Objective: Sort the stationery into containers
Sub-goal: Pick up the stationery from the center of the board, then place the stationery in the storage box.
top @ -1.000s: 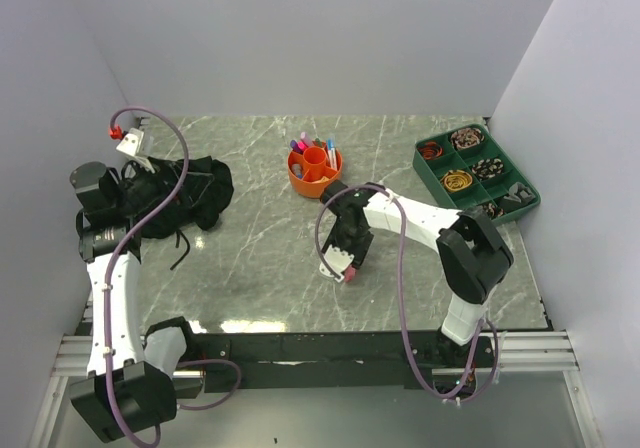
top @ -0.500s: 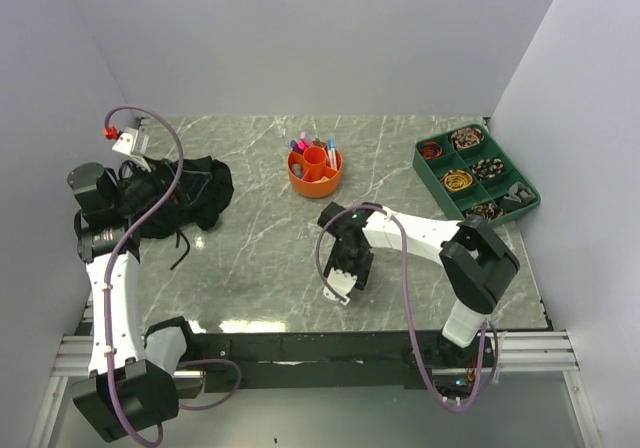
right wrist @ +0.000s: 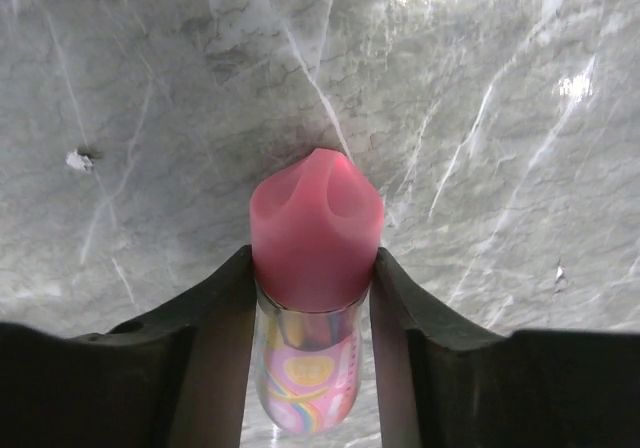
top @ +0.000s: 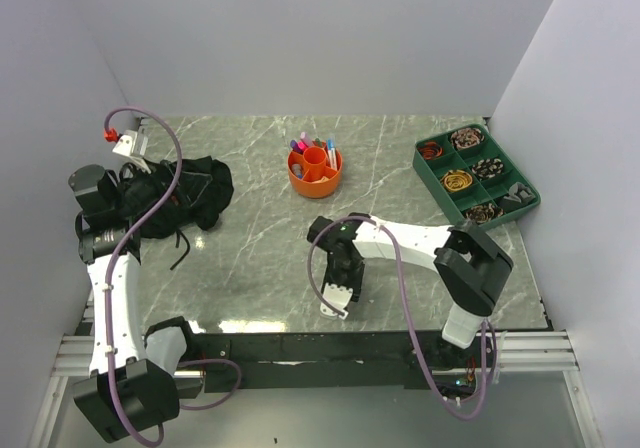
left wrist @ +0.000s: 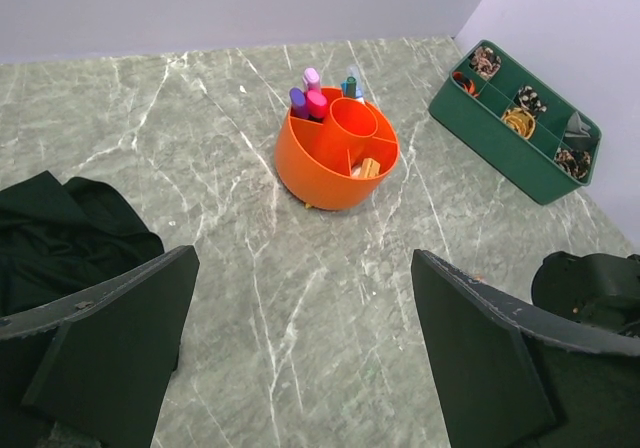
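Note:
A pink-capped stationery piece [right wrist: 315,233] with a clear barrel and rainbow print stands between the fingers of my right gripper [right wrist: 312,268], which is shut on it just over the marble table [right wrist: 150,88]. In the top view the right gripper [top: 338,293] points down near the front edge and hides the piece. The round orange container [top: 315,171] sits at the back centre with several markers [left wrist: 305,93] standing in its ring compartments. My left gripper [left wrist: 300,368] hangs open and empty above the table, facing the orange container [left wrist: 337,153] from some way off.
A black cloth bundle [top: 180,193] lies at the left under the left arm, and its edge shows beside the left finger [left wrist: 60,233]. A dark green compartment tray [top: 476,173] holding small items sits at the right back corner.
The right gripper has moved toward the near edge of the table, and its jaws have narrowed onto the pink-capped piece. The left arm has barely moved.

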Controlling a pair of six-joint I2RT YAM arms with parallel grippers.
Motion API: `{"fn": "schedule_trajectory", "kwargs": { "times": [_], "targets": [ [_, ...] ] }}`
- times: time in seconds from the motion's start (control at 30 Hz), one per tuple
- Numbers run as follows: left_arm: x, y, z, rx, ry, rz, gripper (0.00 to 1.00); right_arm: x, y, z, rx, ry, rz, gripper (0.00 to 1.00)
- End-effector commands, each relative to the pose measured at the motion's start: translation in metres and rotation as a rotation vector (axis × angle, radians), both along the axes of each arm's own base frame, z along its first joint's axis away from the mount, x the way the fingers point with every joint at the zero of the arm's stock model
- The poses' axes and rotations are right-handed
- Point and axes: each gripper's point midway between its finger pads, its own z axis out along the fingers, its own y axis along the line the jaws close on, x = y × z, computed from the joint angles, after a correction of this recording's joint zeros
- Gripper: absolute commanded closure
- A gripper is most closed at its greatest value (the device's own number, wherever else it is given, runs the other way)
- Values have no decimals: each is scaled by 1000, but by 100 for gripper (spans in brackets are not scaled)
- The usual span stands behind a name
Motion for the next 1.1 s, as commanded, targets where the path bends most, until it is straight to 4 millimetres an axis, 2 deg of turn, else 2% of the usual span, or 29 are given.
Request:
{"fn": "schedule_trajectory", "kwargs": {
  "times": [0.0,0.1,0.13,0.2,0.23,0.27,0.3,0.33,0.37,0.4,0.43,0.47,0.5,0.53,0.57,0.6,0.63,0.67,0.7,0.73,0.77,0.9,0.93,1.07],
  "targets": [
    [0,-1,14,7,-43,-18,5,-1,13,6,10,7,228,95],
    [2,-1,17,18,-42,-24,5,12,40,38,112,20,57,100],
    [3,0,17,19,-37,-24,5,28,63,69,196,8,-71,100],
    [6,0,16,21,-31,-42,5,45,88,101,304,79,-244,100],
    [7,-2,15,18,-29,-54,5,67,111,149,418,97,-408,100],
    [10,-1,9,-4,-5,-60,5,70,128,162,473,206,-486,100],
    [12,-2,10,-9,-15,-70,5,94,129,184,537,252,-600,100],
    [15,-1,7,-21,-6,-70,6,110,138,227,636,322,-747,100],
    [19,-1,2,-44,18,-69,6,117,144,240,683,431,-802,100],
    [22,0,0,-49,24,-67,6,150,143,267,810,446,-863,100],
    [25,1,-4,-55,38,-67,6,156,139,284,844,576,-1016,100],
    [31,4,-9,-55,53,-66,6,165,137,297,903,626,-1064,100],
    [35,6,-12,-53,62,-64,6,185,141,301,1019,642,-1064,100],
    [38,6,-16,-54,83,-63,6,189,128,322,1089,695,-1135,100],
    [46,10,-20,-45,92,-65,6,195,125,326,1148,688,-1136,100],
    [50,11,-23,-40,103,-67,6,204,123,319,1216,651,-1133,100],
    [55,9,-20,-31,108,-76,6,205,118,330,1283,613,-1107,100],
    [63,11,-30,-14,129,-80,6,209,116,328,1317,592,-1107,100],
    [67,10,-32,-2,133,-90,7,213,114,321,1365,574,-1095,100],
    [71,7,-26,17,116,-116,8,217,110,323,1406,559,-1109,100],
    [77,7,-38,34,144,-134,9,221,106,321,1434,549,-1109,100],
    [93,5,-51,72,174,-183,7,233,98,316,1546,505,-1071,100],
    [97,3,-49,81,170,-197,7,238,97,310,1554,493,-1072,100],
    [105,-7,-72,135,212,-244,7,254,94,310,1626,452,-1061,100]
  ]
}}
